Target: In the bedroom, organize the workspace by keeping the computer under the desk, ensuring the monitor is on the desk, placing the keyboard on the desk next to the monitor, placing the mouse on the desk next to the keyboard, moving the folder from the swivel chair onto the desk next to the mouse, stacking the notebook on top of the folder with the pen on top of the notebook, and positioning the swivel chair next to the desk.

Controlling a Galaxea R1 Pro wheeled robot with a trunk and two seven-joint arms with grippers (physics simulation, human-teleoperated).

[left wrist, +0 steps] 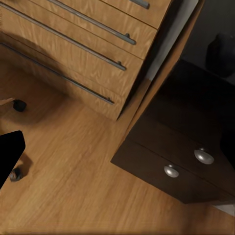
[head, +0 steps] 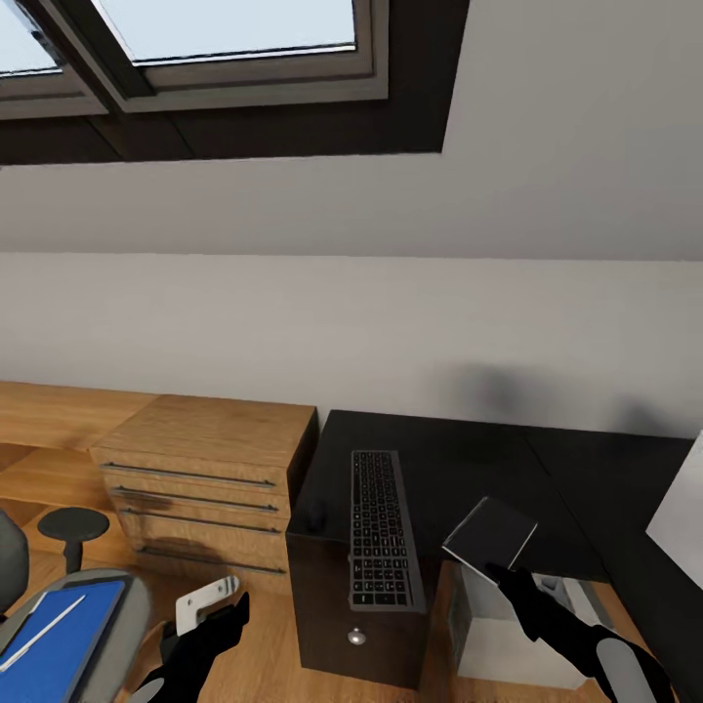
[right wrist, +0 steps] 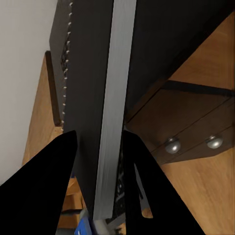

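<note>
Evidently right hand [right wrist: 98, 161] clamps the notebook [head: 489, 538].

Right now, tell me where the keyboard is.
In the head view the keyboard lies lengthwise on the black desk, over the dark drawer unit, right of the wooden drawers.

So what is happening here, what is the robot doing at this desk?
The right gripper holds a thin grey rectangle, apparently the notebook, by one edge over the desk, beside the keyboard that lies on the black top. The blue folder lies on the swivel chair seat, not yet on the desk. The left gripper hangs low between chair and desk; I cannot tell if it is open.
</note>
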